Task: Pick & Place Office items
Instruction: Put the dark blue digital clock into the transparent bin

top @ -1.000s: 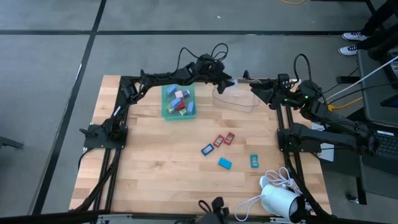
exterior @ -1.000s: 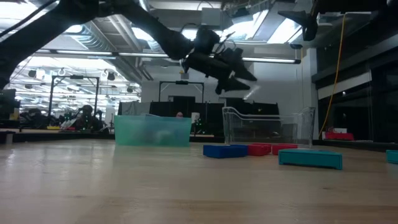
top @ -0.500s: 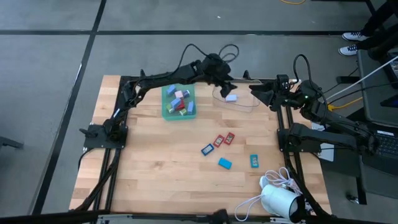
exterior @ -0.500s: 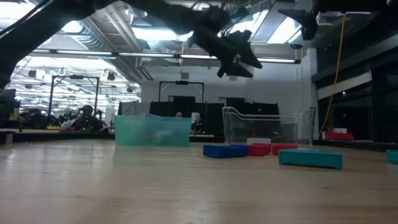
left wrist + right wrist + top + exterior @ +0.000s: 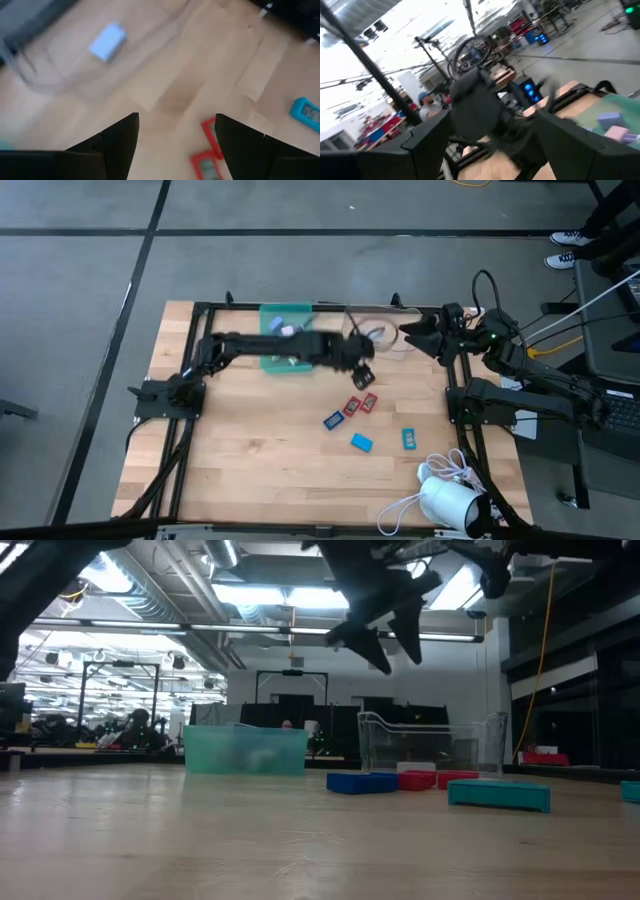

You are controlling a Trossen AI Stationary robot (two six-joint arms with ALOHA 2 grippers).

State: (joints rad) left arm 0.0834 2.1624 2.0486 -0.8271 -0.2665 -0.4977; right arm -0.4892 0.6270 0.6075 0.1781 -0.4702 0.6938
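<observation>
My left gripper [image 5: 362, 363] hangs with jaws apart and empty above the worktop [image 5: 250, 450], between the clear bin [image 5: 385, 340] and two red pieces [image 5: 360, 404]. The bin holds one pale blue piece [image 5: 107, 41]. The teal tray [image 5: 285, 313] holds more pieces. My right gripper [image 5: 408, 336] waits by the bin; its jaws are part open.

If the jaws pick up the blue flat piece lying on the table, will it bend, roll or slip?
The blue piece looks like a small solid block, so it probably stays stiff. Its flat faces make rolling unlikely. It sits low on the wooden table, as the low view shows, so the jaws get little side to grip and it may slip.
</observation>
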